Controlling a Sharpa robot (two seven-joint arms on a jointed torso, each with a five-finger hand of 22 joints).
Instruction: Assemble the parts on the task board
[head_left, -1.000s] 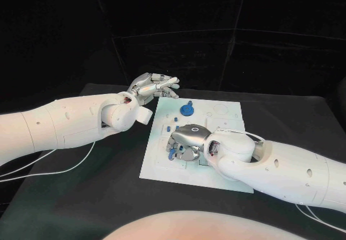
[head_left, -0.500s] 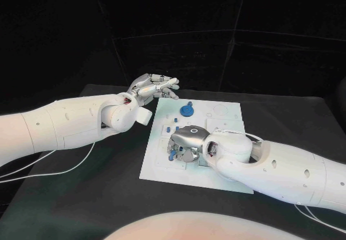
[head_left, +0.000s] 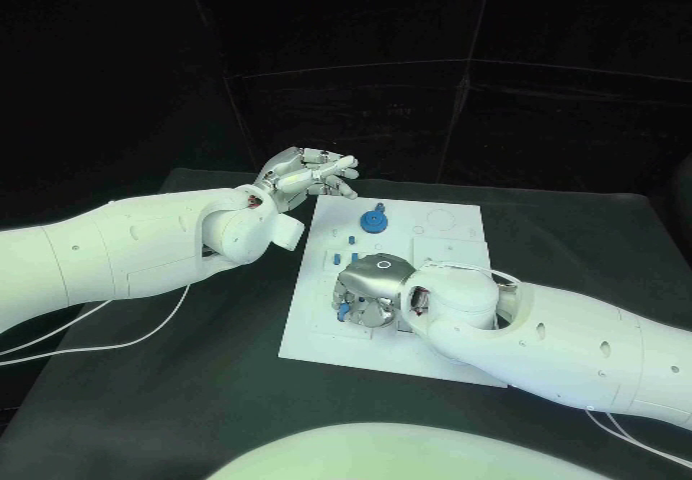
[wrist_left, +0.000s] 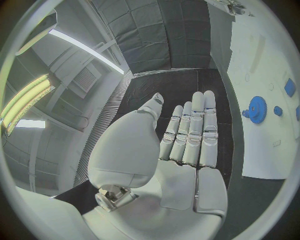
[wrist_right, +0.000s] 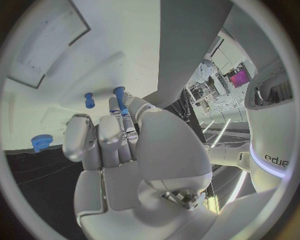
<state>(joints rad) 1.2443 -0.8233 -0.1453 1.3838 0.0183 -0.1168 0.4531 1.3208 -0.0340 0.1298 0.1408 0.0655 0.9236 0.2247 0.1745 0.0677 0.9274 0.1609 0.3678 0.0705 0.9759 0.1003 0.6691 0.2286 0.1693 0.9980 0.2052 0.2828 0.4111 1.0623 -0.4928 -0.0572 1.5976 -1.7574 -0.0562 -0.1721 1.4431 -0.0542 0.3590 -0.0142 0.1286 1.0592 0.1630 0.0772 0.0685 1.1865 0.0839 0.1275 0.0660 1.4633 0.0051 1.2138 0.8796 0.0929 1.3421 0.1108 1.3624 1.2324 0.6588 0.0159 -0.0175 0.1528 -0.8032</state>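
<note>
Right hand low over task board, perhaps gripping a blue part

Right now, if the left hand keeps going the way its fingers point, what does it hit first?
Probably nothing: the left hand points past the task board edge over bare black table. The blue gear sits off to the side. Depth unclear.

Light falls from above onto the white task board, which glares against a dim black counter and dark backdrop. Both wrist views bend straight edges strongly toward the rim; ceiling strip lights look blown out, perhaps slightly blurred.
</note>
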